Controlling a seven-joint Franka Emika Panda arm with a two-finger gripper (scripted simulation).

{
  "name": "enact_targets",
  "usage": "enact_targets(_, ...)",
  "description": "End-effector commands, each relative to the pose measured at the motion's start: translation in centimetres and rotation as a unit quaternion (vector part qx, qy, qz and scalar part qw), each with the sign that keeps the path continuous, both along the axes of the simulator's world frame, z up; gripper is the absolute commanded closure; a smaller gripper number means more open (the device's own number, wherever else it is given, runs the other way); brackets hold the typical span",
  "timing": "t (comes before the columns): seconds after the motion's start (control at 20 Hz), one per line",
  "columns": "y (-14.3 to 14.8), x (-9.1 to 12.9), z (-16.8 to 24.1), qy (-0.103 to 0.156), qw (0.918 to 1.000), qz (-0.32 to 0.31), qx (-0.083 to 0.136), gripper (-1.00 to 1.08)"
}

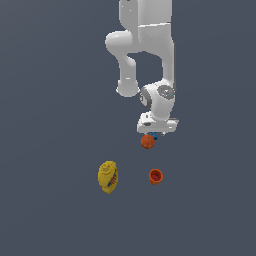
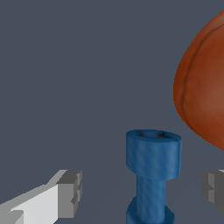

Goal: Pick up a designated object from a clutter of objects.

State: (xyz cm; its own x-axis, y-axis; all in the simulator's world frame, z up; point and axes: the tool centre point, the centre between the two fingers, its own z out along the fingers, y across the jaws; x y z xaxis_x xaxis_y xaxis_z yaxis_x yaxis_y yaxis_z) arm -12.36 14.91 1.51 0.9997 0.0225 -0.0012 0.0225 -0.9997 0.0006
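The designated object is a small bright blue piece [image 2: 153,151] with knobby ends. In the wrist view it stands between my two fingers without touching either. The gripper [image 2: 141,190] is open, with one grey fingertip [image 2: 70,192] on one side of the piece and the other fingertip [image 2: 213,188] on the far side. In the exterior view only a sliver of the blue piece [image 1: 154,135] shows under the lowered gripper [image 1: 156,132]. The rest of the clutter of objects lies close by.
The orange-red ball [image 1: 147,141] lies right beside the blue piece, and in the wrist view the ball [image 2: 203,87] looms close to one finger. Toward the bottom of the exterior view are a small orange-red cup [image 1: 155,176] and a yellow bottle [image 1: 108,176] with a red-blue label.
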Motion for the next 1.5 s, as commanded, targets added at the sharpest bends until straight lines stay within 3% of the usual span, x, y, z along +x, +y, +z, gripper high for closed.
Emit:
enact_targets(0.0,0.0,0.1,-0.1,-0.001,1.0,0.0,0.0,-0.92)
enact_targets(0.1,0.0,0.1,0.0,-0.001,1.0,0.0,0.0,-0.92)
enact_targets(0.15,0.0,0.1,0.0,-0.001,1.0,0.0,0.0,1.08)
enact_targets(0.9,-0.4,0.4,0.6,-0.001,1.0,-0.001,0.0,1.08)
enact_targets(1.45,-3.9,3.0,5.7,-0.001,1.0,0.0,0.0,1.08)
